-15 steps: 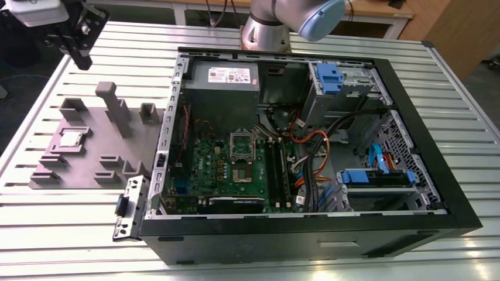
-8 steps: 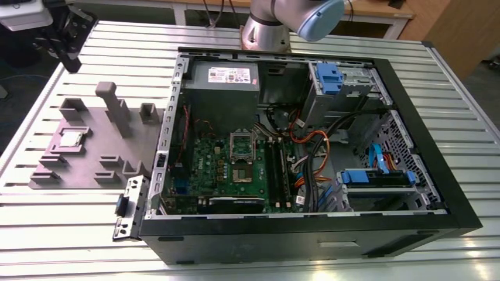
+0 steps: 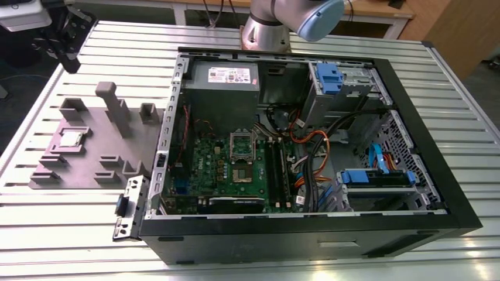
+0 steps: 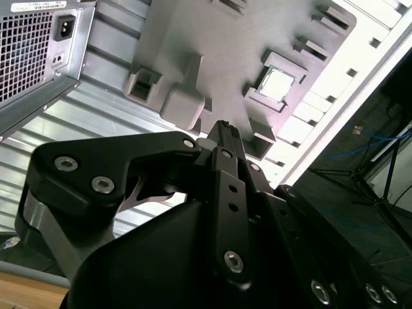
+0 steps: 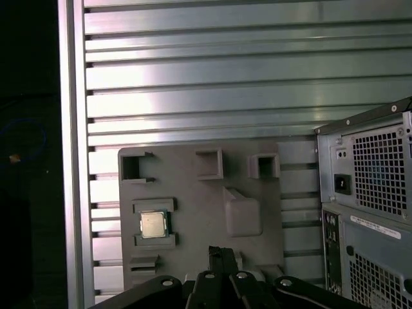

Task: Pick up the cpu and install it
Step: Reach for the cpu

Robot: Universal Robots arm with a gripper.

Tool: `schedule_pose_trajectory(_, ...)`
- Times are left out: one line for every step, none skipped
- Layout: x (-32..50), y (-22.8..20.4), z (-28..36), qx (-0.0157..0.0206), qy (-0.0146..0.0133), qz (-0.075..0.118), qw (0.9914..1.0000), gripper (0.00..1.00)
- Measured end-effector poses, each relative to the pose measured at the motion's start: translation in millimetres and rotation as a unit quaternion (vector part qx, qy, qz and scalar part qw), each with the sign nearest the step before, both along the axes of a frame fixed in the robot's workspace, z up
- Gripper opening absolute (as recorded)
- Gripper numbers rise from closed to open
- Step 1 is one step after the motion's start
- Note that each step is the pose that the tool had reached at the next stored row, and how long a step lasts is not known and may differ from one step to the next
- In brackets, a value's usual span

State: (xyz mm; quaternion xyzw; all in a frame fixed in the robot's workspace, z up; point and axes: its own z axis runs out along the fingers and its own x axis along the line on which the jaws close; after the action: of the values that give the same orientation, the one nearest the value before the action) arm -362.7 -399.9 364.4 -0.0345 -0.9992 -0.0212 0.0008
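In the exterior view, the cpu (image 3: 72, 138) lay flat in a square pocket of the grey fixture tray (image 3: 102, 153) at the left of the frame, metal top up. The tray sat on the slatted aluminium table (image 3: 78, 234), just beside the open computer case (image 3: 312, 233), which took up the centre and right. Inside the case, a silver socket frame (image 3: 241, 142) stood raised on the green motherboard (image 3: 209, 159). The arm (image 3: 270, 29) rose behind the case at the top edge, and the black gripper (image 3: 70, 65) hung in the upper left corner — above the table and well apart from the cpu.

In the second wrist view, the gripper (image 4: 224, 125) showed its fingertips drawn together with nothing between them. The cpu (image 4: 275, 85) sat in its tray (image 4: 212, 38) pocket beyond the tip, untouched, with the case's vented rear (image 4: 32, 45) to one side.

In the first wrist view, the gripper (image 5: 219, 250) again had its tips closed against each other — empty. The cpu (image 5: 152, 224) rested in the tray (image 5: 193, 187) near the tips but off to their side, and the case (image 5: 373, 167) stood beside the tray on the table (image 5: 193, 64).
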Motion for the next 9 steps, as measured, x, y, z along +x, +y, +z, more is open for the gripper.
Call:
schedule_pose_trajectory(-0.1,0.0,-0.1,0.0000,0.0000,0.000,1.00000,0.11)
schedule_pose_trajectory(-0.3,0.0,-0.1,0.0000,0.0000,0.000,1.00000,0.11)
schedule_pose_trajectory(-0.6,0.0,-0.1,0.0000,0.0000,0.000,1.00000,0.11)
schedule_pose_trajectory(-1.1,0.0,-0.1,0.0000,0.0000,0.000,1.00000,0.11)
schedule_pose_trajectory(-1.6,0.0,0.0,-0.0001,0.0001,0.000,1.00000,0.11)
schedule_pose_trajectory(-2.2,0.0,-0.1,0.0000,0.0000,0.001,1.00000,0.11)
schedule_pose_trajectory(-2.9,0.0,-0.2,0.0000,0.0000,0.002,1.00000,0.11)
schedule_pose_trajectory(-3.3,0.0,-0.3,0.0000,0.0000,0.004,0.99999,0.11)
schedule_pose_trajectory(-3.9,0.0,-0.3,0.0000,0.0000,0.006,0.99998,0.11)
